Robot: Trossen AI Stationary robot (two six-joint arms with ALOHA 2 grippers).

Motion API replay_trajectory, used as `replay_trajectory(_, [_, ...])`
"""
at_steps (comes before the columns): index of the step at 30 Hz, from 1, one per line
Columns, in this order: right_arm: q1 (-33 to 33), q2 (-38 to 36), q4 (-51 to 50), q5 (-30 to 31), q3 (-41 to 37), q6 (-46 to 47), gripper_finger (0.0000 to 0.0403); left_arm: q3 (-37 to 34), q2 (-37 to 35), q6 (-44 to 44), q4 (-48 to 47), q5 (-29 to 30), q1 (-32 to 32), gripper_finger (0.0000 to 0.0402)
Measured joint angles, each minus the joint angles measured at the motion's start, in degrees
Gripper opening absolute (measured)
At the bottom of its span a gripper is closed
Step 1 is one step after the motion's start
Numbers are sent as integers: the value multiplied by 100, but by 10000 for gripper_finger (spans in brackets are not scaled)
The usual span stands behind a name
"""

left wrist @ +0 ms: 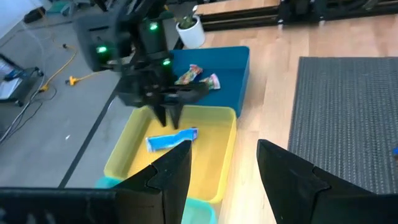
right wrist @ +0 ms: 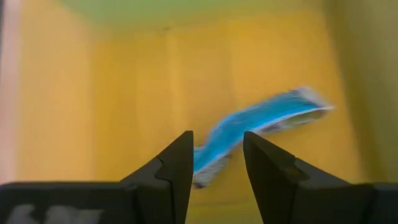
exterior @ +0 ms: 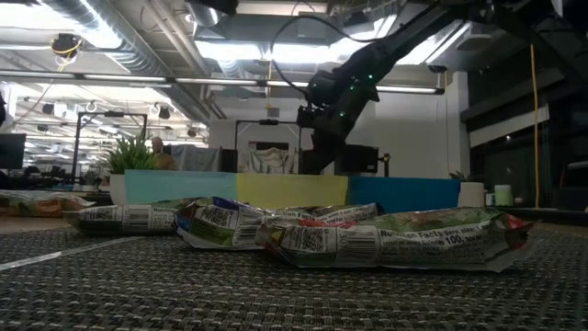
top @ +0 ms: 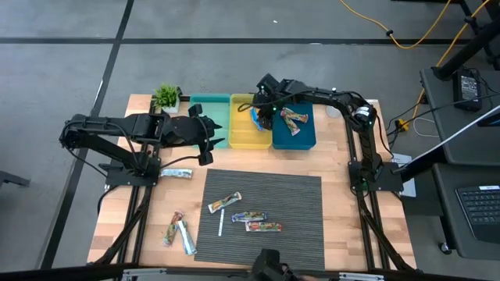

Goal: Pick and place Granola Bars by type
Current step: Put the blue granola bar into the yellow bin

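Observation:
The blue-wrapped bar (right wrist: 261, 121) lies flat on the floor of the yellow bin (top: 244, 136); the left wrist view shows this bar (left wrist: 171, 140) as well. My right gripper (right wrist: 217, 140) hangs open just above it, fingers pointing down, one end of the bar showing below the gap. Two multicoloured bars (top: 294, 121) lie in the blue bin (top: 301, 142). On the grey mat (top: 297, 195) lie three more bars (top: 248, 217). A silvery bar (top: 176, 173) and two others (top: 180, 232) rest on the wood. My left gripper (top: 212, 136) is open, in the air near the teal bin (top: 209, 117).
A thin white stick (top: 221, 225) lies on the mat beside the bars. A small potted plant (top: 166, 97) stands at the far left corner next to the teal bin. The three bins stand side by side along the far edge.

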State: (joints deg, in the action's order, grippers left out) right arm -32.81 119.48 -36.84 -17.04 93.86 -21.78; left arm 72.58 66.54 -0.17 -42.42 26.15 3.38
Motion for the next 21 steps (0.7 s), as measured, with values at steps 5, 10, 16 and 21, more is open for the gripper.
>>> replay_trajectory(5, [316,-113,-584,4,-2,-112,143,0,0,-159,-266,36,0,175])
replay_trajectory(10, [649,-456,-1037,82,-2,-50,143,0,0,-213,-282,36,0,175])
replay_trajectory(16, [1140,-1068,-1437,235,-2,135,143,0,0,-197,-286,36,0,175])
replay_trajectory(21, [1561,-1624,-1519,432,-2,362,143,0,0,-117,-282,36,0,175])
